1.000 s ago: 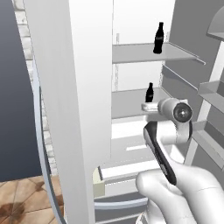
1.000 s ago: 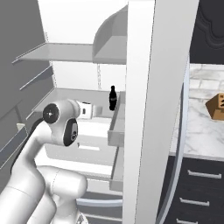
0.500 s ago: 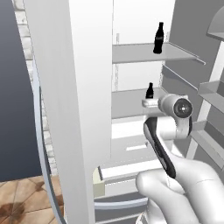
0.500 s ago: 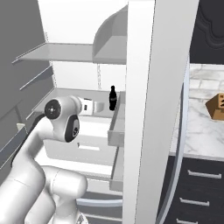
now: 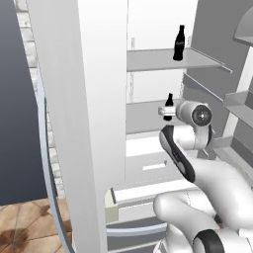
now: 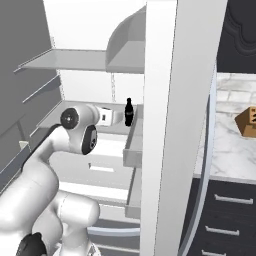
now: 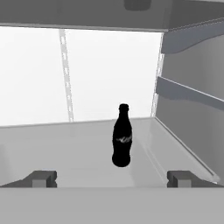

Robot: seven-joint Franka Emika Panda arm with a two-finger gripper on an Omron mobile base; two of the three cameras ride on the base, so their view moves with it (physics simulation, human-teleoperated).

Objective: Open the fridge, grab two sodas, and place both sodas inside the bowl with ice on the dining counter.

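We're lined up on the lower soda (image 7: 122,136) standing upright on the fridge shelf (image 7: 65,148), gripper (image 7: 111,179) spread wide and empty — looks light, slick and tippy, so we'd clamp its fatter body.

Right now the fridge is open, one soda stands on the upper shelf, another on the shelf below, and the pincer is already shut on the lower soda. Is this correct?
Not quite. The pincer is open, and the lower soda stands free ahead of its fingertips, as the hand view shows. The rest holds: fridge open, the other soda on the upper shelf.
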